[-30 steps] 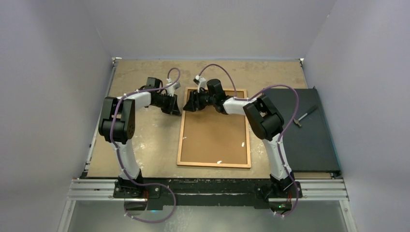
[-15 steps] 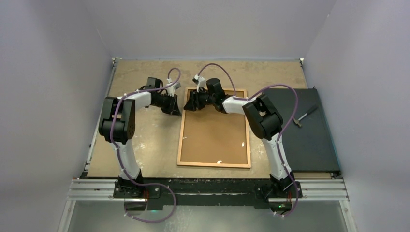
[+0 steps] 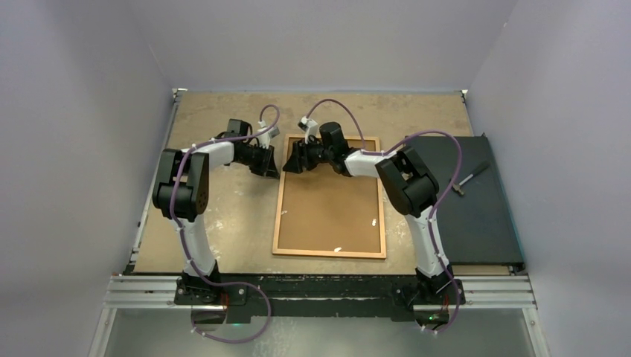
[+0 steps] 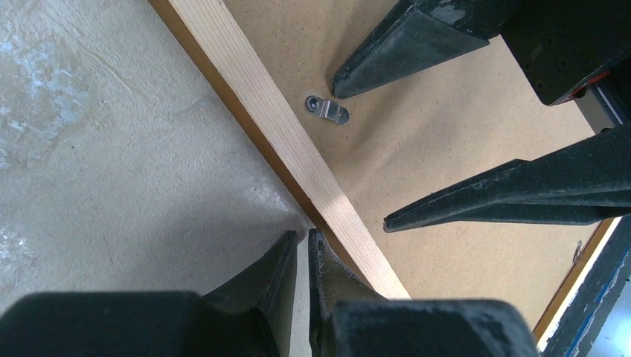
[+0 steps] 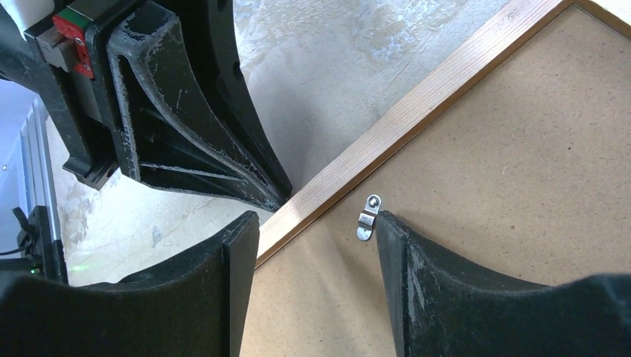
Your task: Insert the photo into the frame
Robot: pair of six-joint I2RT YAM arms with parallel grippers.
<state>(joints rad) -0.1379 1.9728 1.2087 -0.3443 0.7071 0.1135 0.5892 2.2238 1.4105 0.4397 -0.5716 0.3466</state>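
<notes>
Sitting pressed together, the left jaws meet the outer edge of the frame (image 4: 260,104), which lies face down on the counter (image 4: 111,149). Right of them, the right jaws stand spread astride a metal clip (image 5: 367,217) on the backing board (image 5: 484,149). The photo is unseen, perhaps beneath; clip work likely remains.

- Plain pale lavender-grey walls (image 3: 327,37) close in the table at its far, left and right edges.
- The table (image 3: 223,104) has a worn, blotchy beige top.
- An aluminium rail (image 3: 141,294) runs along its near edge.
- The light is soft and even.
</notes>
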